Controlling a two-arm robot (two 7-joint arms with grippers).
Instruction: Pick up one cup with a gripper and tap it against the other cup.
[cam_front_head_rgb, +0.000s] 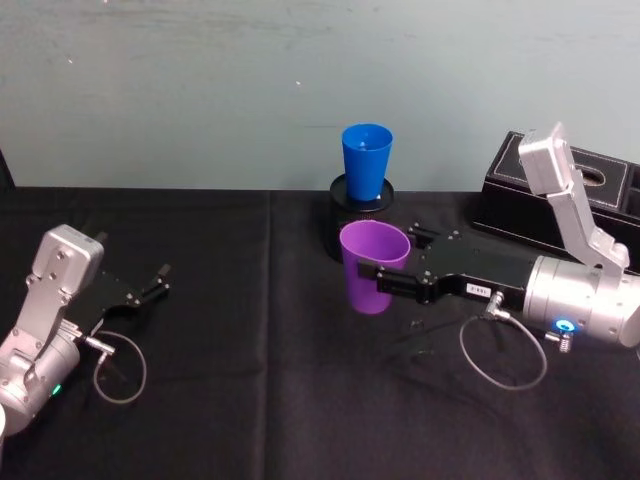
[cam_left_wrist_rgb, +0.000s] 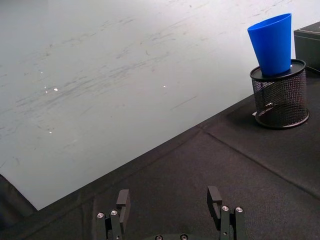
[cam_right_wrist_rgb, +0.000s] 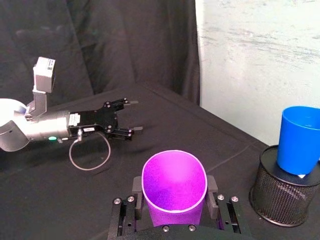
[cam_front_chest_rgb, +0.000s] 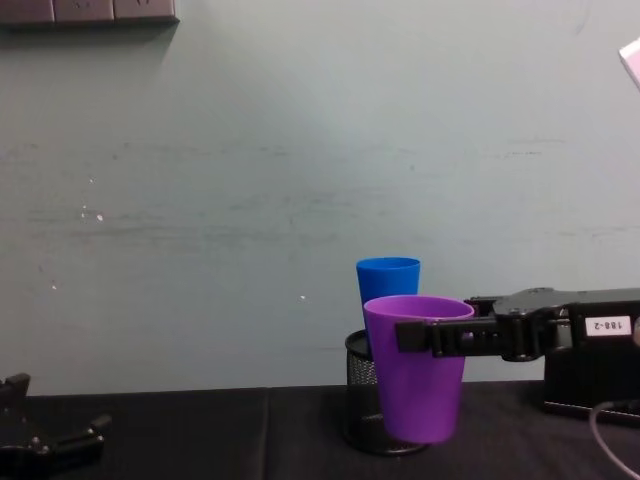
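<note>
Your purple cup (cam_front_head_rgb: 375, 265) is clamped between the right gripper's (cam_front_head_rgb: 392, 260) fingers, raised off the black table (cam_front_head_rgb: 250, 400) near its back edge. It is just in front of the blue cup (cam_front_head_rgb: 366, 160), which stands on the mesh pen holder (cam_left_wrist_rgb: 280, 102). Your left gripper (cam_front_head_rgb: 160, 280) rests with fingers spread by the left edge.

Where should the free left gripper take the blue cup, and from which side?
Its upper wall below the rim, level from the robot's left: blue cup stands upright on the mesh holder, widening upward; the purple cup held by the right gripper blocks the front.
</note>
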